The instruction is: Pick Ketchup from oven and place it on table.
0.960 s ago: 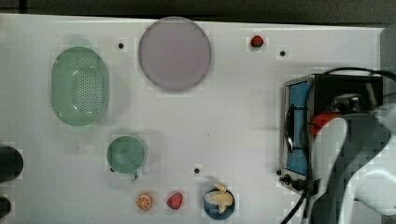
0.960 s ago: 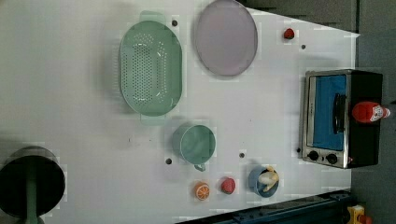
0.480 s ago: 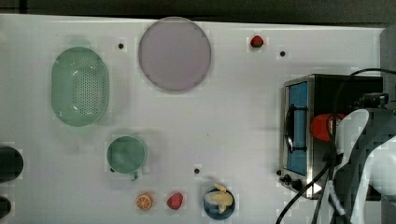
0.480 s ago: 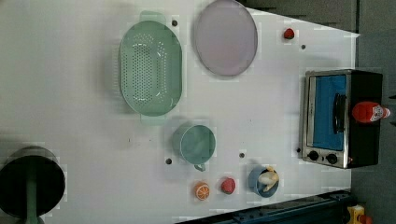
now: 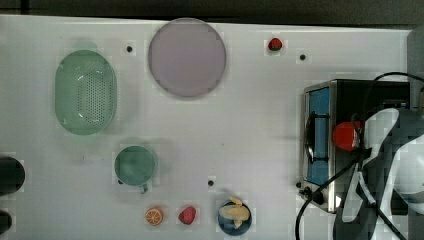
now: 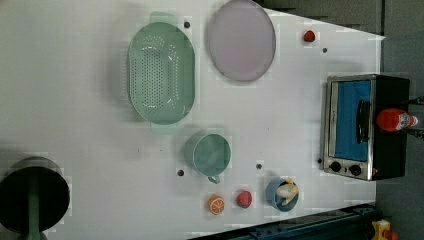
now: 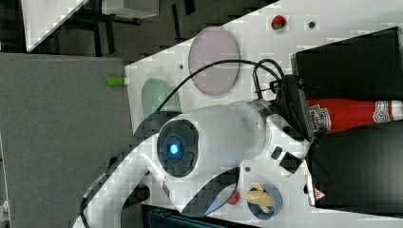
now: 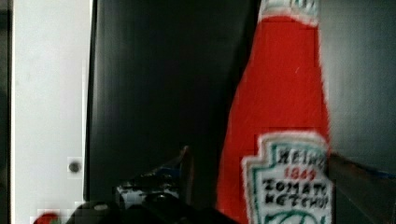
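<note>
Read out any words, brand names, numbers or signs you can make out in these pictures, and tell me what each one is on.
"HEIN", cut off on the right: top of the white label on the ketchup, wrist view.
"1869": red number below it; last digits uncertain.
"TOMATO KETCHUP": dark letters under the number.
Label and round mark on the ketchup in the right view: too blurred to read.
Red triangular warning sticker on the oven: a sign, no readable text.
Oven knobs: markings too small to read.

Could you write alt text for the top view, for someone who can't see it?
A white robot arm reaches over a toaster oven at the top view's right, where a red ketchup bottle lies on the oven's roof. The white table also holds a green colander, a round plate, a green cup and small toy fruits.
</note>
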Available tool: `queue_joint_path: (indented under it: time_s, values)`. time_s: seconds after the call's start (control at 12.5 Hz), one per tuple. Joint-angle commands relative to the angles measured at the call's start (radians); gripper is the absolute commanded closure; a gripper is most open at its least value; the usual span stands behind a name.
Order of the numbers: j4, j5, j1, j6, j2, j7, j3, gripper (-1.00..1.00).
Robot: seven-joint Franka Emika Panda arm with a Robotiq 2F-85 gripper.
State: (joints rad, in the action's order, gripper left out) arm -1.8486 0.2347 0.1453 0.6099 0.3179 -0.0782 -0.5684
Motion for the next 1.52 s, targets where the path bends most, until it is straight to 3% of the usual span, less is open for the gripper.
queue_joint_path:
  time_s: [0.08,0.16,0.32,0.4,0.72,1.04,1.52]
  values:
    - [0.004,0.032,-0.004,-0.015,0.023,-0.014,-0.007,-1.00]
    - [0.004,0.032,-0.003,-0.016,0.031,-0.014,-0.008,-0.92]
    - [-0.001,0.032,-0.003,-0.014,0.036,-0.014,-0.006,-0.43]
    - [-0.001,0.032,-0.005,-0.015,0.033,-0.014,-0.006,-0.29]
    - [0.027,0.023,-0.011,-0.024,0.017,-0.017,-0.006,-0.29]
    - [0.139,-0.097,-0.056,-0.181,-0.062,-0.098,0.007,-0.29]
    - [0.203,-0.113,-0.147,-0.339,-0.178,-0.410,0.148,-0.29]
